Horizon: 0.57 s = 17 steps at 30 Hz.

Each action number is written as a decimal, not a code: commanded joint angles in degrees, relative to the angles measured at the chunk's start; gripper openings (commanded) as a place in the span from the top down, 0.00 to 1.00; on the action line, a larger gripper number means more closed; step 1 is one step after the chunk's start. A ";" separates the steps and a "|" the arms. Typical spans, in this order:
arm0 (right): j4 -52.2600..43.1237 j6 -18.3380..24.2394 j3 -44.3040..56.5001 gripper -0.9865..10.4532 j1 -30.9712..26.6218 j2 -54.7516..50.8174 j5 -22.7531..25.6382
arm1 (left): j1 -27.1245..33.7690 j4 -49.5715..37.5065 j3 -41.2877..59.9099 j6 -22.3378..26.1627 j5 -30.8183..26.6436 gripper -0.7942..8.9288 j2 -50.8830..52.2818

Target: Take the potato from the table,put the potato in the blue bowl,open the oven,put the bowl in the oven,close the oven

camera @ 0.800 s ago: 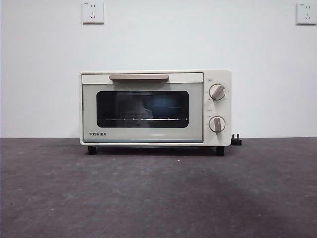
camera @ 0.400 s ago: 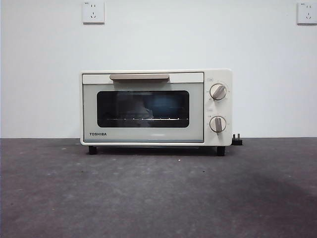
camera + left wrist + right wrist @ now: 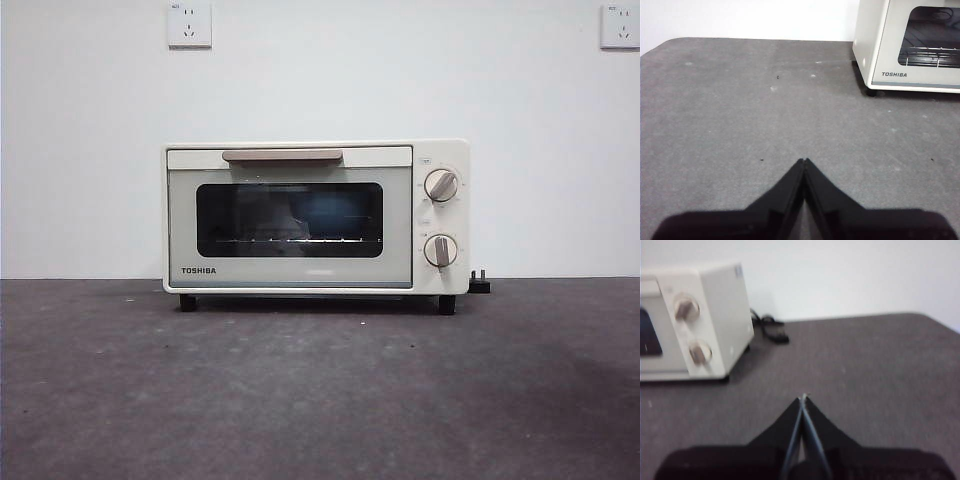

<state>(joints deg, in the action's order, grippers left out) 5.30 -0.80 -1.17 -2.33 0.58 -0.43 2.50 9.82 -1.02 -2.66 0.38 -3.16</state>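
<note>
The oven [image 3: 316, 217] stands shut at the back of the counter [image 3: 320, 390], cream-white with a dark glass door, a beige handle [image 3: 282, 155] along the top and two knobs [image 3: 440, 185] at its right end. Only the front view shows a blue shape behind the glass. The right wrist view shows the black cord [image 3: 769, 328] coiled beside the oven; the left end effector [image 3: 804, 161] and right end effector [image 3: 803, 398] each hover clenched and empty over bare counter in front of the oven.
</note>
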 commanded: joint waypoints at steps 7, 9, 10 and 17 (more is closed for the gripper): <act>5.29 2.69 0.37 0.91 0.07 -0.15 0.07 | 0.20 -0.37 0.59 -0.37 0.02 0.92 -0.02; 5.29 2.75 0.37 0.91 0.07 -0.15 0.42 | 0.20 -0.37 0.59 -0.37 0.02 0.92 -0.02; 5.29 2.78 0.37 0.91 0.04 -0.15 0.55 | 0.20 -0.37 0.59 -0.37 0.02 0.92 -0.02; 5.25 2.67 0.37 0.91 0.04 -0.15 0.50 | 0.20 -0.37 0.59 -0.37 0.02 0.92 -0.02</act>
<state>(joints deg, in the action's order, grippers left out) 10.57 1.52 -1.17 -2.33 0.60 0.01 2.50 9.82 -1.02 -2.66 0.38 -3.16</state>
